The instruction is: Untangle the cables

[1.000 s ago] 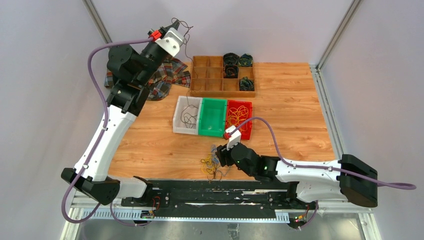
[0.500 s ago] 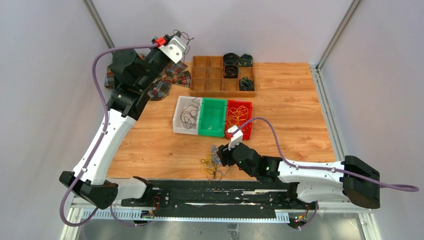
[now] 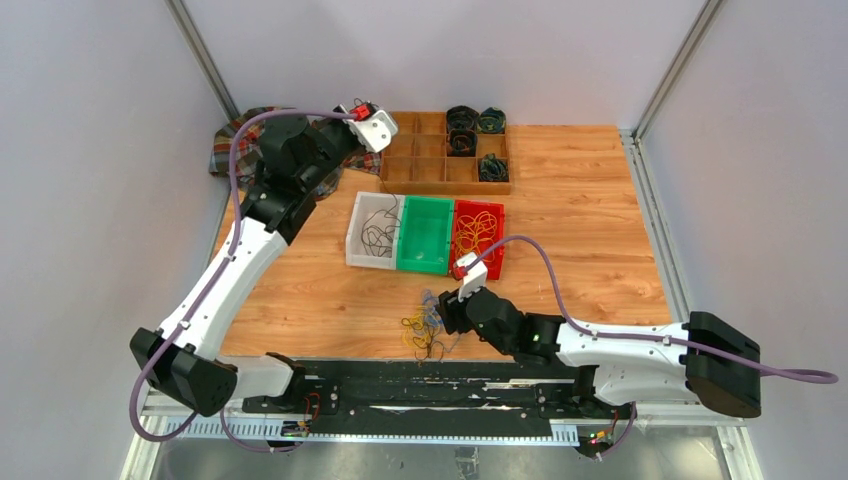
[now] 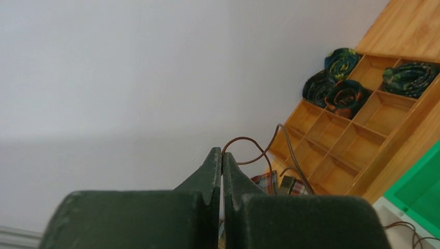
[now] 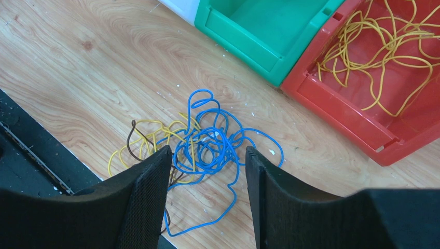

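Just nearside of the green bin (image 3: 424, 234), the cables (image 5: 207, 148) point lengthwise at it beneath the right gripper (image 5: 206, 153), fingers spread; beyond that bin the left gripper (image 4: 222, 156) pinches a brown cable (image 4: 244, 138).

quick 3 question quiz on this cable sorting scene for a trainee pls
1. True or false: the right hand is open over the clump.
2. Which holds yellow cables? A white bin, B green bin, C red bin.
3. What is the left hand shut on?
Key: 1 true; 2 C; 3 a brown cable.
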Tool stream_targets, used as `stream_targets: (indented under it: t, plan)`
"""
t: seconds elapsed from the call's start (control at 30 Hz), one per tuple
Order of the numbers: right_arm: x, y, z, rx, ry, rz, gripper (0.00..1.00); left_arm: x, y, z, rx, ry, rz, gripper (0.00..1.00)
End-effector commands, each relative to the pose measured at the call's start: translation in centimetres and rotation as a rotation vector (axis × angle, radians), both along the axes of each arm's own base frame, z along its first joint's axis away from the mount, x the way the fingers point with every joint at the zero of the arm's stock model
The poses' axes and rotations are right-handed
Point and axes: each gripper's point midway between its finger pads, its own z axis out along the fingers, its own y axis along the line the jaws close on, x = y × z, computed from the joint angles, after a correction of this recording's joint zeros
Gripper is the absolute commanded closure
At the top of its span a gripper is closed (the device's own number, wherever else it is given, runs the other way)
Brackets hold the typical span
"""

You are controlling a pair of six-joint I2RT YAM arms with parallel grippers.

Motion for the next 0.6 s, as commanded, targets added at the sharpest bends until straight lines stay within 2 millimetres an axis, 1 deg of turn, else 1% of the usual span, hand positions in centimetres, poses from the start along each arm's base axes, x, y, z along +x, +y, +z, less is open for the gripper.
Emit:
stream_targets:
  t: [0.0, 0.07, 0.17, 0.23, 0.3, 0.43, 0.5, 0.57]
  plan:
    - [0.0, -0.8, -0.3, 0.005, 0.005, -0.033, 0.46, 1.4, 1.4, -0.6, 0.074, -0.025, 0.064, 1.0]
    - [0.0, -0.9, -0.5, 0.002, 0.005, -0.034, 0.46, 1.3, 1.6, -1.7, 0.116, -0.013, 0.062, 1.0]
    - [0.0, -1.0, -0.7, -0.002, 0.006, -0.035, 0.46, 0.5, 1.4, -4.3, 0.161, 0.046, 0.033, 1.0]
    - [0.0, -1.0, -0.9, -0.004, 0.008, -0.036, 0.46, -0.2, 1.4, -6.6, 0.193, 0.112, 0.013, 0.99]
    - [0.0, -0.8, -0.9, -0.001, 0.009, -0.035, 0.46, -0.8, 1.8, -9.4, 0.237, 0.193, 0.011, 0.99]
    - [0.0, -0.7, -1.2, -0.004, 0.016, -0.035, 0.46, -1.5, 3.0, -14.6, 0.322, 0.346, 0.043, 1.0]
    - [0.0, -0.6, -1.3, -0.008, 0.018, -0.033, 0.46, -2.1, 3.0, -16.7, 0.328, 0.431, 0.035, 1.0]
    - [0.0, -0.6, -1.3, -0.01, 0.018, -0.035, 0.46, -2.9, 2.5, -18.0, 0.3, 0.5, 0.007, 1.0]
